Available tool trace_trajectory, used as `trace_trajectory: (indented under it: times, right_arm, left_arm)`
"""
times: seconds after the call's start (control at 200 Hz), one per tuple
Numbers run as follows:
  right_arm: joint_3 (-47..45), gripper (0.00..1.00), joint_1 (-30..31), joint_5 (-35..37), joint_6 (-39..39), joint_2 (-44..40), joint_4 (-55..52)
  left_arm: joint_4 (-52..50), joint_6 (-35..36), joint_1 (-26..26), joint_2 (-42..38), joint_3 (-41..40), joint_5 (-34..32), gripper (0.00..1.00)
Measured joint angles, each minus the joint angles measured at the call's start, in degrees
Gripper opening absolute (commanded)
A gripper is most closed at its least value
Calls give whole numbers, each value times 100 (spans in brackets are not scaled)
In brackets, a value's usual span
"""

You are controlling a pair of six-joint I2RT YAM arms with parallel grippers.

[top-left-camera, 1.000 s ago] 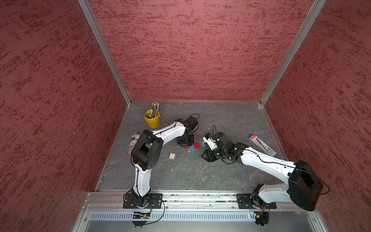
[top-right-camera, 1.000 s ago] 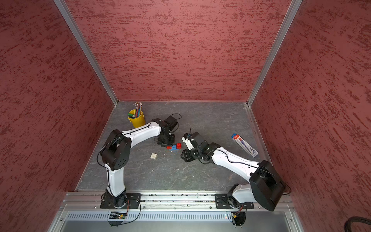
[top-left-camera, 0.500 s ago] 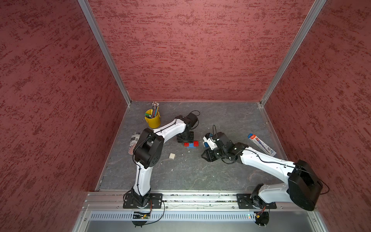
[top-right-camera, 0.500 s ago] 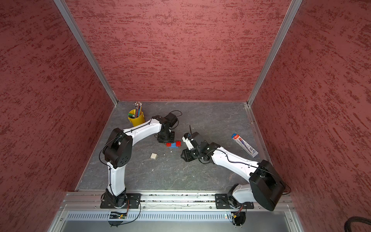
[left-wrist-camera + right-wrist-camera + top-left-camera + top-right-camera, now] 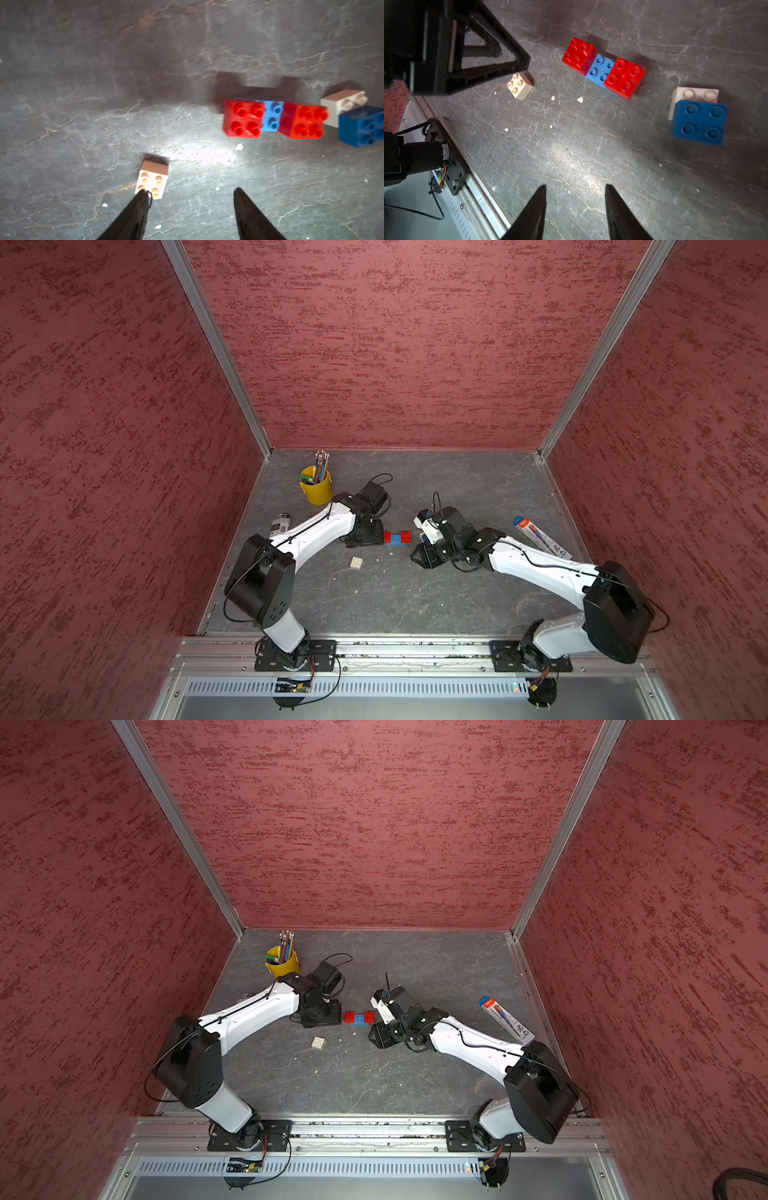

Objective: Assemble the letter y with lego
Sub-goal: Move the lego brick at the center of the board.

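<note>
I judge the step in hand to be fetching the loose white brick (image 5: 152, 179), low and centre in the left wrist view. The left claw (image 5: 190, 190) hangs wide open and empty. One fingertip overlaps the brick's corner in that view, though in both top views the brick lies apart from the claw on the desk (image 5: 415, 605). To do it well I would centre the jaws across two flat sides, come down square, and close low under the studs (a skewed pinch would likely spin so small a piece away). The right claw (image 5: 575, 185) is parted a little and holds nothing. The Y is only begun: the red-and-blue bar (image 5: 397, 538), two red squares on a light blue rectangle, sits mid-frame between the claws. A dark blue square (image 5: 699, 122) pressed against a white square (image 5: 695, 95) waits at the right of the right wrist view, not joined to the bar. The only container is the yellow pencil cup (image 5: 316, 489), upper left of the desk, which holds upright pencils (image 5: 321, 464) and a green marker (image 5: 306, 479) but no lego.
</note>
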Motion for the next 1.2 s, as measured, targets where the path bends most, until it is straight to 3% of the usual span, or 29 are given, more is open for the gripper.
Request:
trace_trajectory:
  times: [0.155,0.406,0.576,0.741,0.907,1.092,1.197]
  right_arm:
    - [168,49,0,-13,-85,238,20]
    - [219,49,0,-22,-149,321,7]
    - [219,49,0,-22,-146,321,0]
    - [219,49,0,-20,-146,321,-2]
    - [219,49,0,-15,-144,321,0]
    - [216,49,-11,7,-140,321,9]
    - [291,50,-74,11,-122,385,0]
  left_arm:
    - [208,-199,186,-352,-833,92,77]
    - [684,-289,195,-195,-1255,232,71]
    - [975,-243,192,103,-1255,293,58]
    - [1003,-94,131,372,-1163,310,35]
    - [960,-7,-120,592,-874,330,27]
    - [979,98,-564,903,-457,356,26]
    - [973,162,-675,994,-332,350,37]
